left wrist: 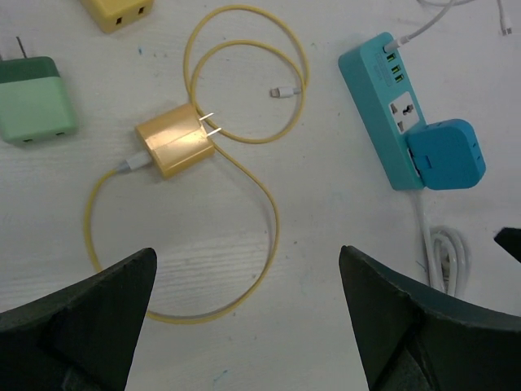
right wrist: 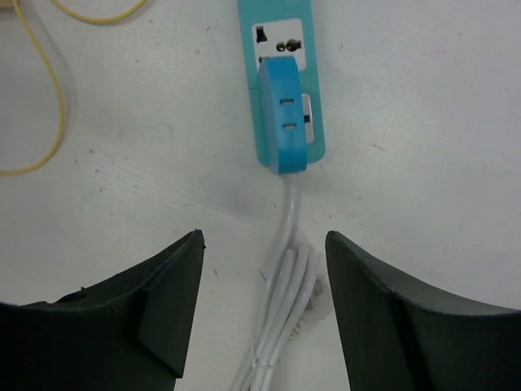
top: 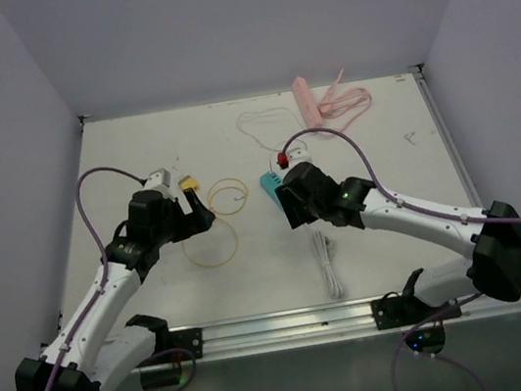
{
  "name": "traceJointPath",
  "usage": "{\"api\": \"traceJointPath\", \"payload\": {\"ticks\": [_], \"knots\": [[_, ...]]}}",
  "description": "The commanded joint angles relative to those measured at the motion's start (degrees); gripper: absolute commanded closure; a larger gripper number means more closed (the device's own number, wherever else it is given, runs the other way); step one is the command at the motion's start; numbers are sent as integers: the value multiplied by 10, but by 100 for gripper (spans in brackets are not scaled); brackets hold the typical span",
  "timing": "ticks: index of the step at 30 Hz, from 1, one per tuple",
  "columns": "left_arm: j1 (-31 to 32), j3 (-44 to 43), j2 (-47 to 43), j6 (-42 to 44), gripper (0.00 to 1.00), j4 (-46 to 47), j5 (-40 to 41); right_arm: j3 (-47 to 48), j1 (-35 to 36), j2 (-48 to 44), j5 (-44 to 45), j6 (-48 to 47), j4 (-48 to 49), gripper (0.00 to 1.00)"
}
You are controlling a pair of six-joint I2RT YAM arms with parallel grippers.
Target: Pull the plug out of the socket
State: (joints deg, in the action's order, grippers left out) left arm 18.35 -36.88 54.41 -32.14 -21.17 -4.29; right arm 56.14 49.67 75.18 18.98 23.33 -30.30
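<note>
A teal power strip (right wrist: 282, 49) lies on the white table, with a blue plug adapter (right wrist: 284, 114) seated in its near end. Both also show in the left wrist view, the strip (left wrist: 383, 98) and the plug (left wrist: 446, 153). In the top view the strip (top: 269, 185) is mostly hidden under my right gripper (top: 293, 202). My right gripper (right wrist: 264, 244) is open and empty, hovering above the strip's white bundled cord (right wrist: 285, 301), short of the plug. My left gripper (left wrist: 248, 269) is open and empty over a yellow cable loop (left wrist: 244, 212).
A yellow charger (left wrist: 172, 140) with its yellow cable lies left of the strip. A green charger (left wrist: 32, 98) and a yellow block (left wrist: 118, 11) lie at the left. A pink power strip (top: 307, 99) with pink cord sits at the back. White walls enclose the table.
</note>
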Motion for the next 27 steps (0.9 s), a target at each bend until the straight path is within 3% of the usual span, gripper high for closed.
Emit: {"api": "traceJointPath", "payload": {"ticks": [1, 8, 11, 18, 23, 27], "knots": [[15, 7, -25, -39, 3, 22, -19, 50, -25, 56, 22, -51, 40, 36], [15, 48, -85, -54, 3, 2, -25, 104, -55, 145, -12, -77, 58, 39], [15, 52, -82, -56, 3, 3, -31, 117, -62, 180, -26, -80, 62, 46], [15, 59, -54, -69, 3, 56, -60, 129, -63, 221, -36, -86, 65, 55], [25, 58, 4, -87, 3, 118, -87, 116, -63, 225, -42, -86, 67, 72], [41, 50, 62, -112, 4, 182, -95, 96, -63, 206, -65, -83, 70, 81]]}}
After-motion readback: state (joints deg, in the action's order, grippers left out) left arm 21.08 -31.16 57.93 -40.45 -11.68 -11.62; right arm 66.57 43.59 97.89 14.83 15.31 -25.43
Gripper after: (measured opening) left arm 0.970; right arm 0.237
